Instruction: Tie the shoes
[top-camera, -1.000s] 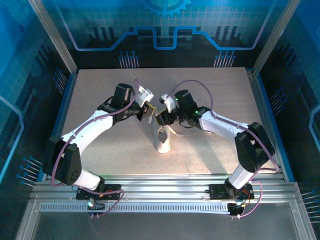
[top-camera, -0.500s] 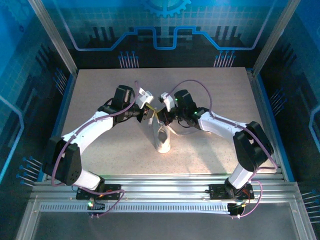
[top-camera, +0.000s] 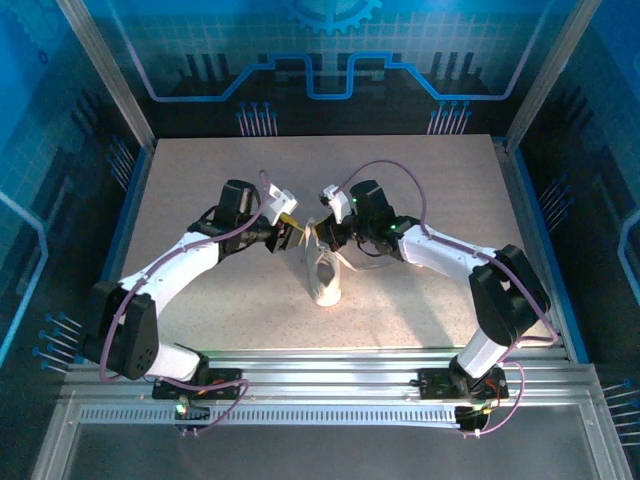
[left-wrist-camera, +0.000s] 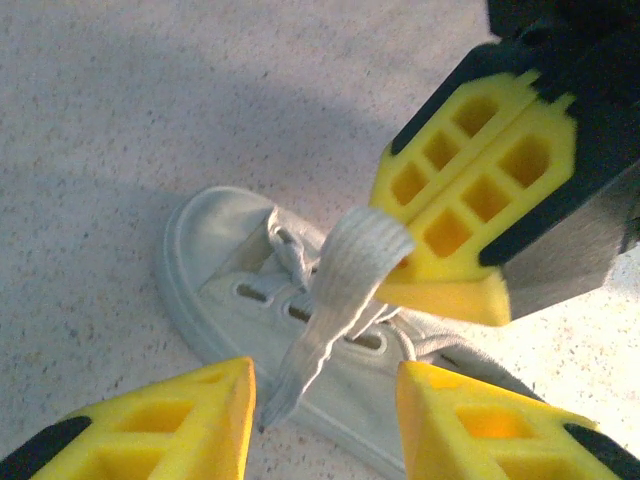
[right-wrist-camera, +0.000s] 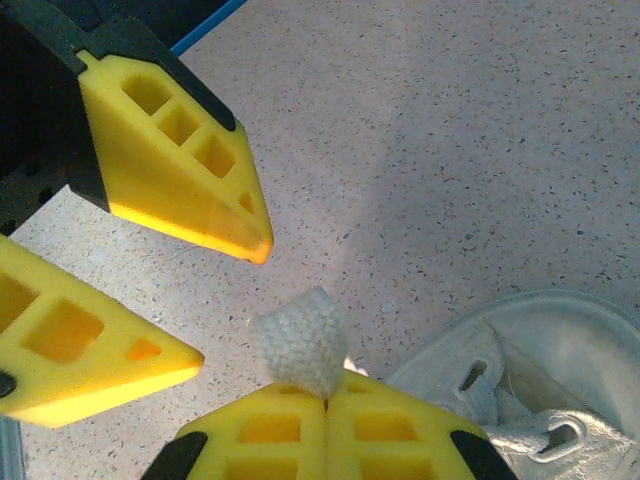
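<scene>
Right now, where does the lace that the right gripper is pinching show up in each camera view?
Top view: lace centre, just above the shoe.
Left wrist: lace centre, slanting up into the right gripper.
Right wrist: lace bottom centre, poking from the right gripper.
Shared landmark: the shoe.

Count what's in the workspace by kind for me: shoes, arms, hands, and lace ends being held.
Sneaker: 1
Arms: 2, left arm and right arm
Hands: 2, left hand open, right hand shut
Lace end held: 1, in the right hand
Total: 6
</scene>
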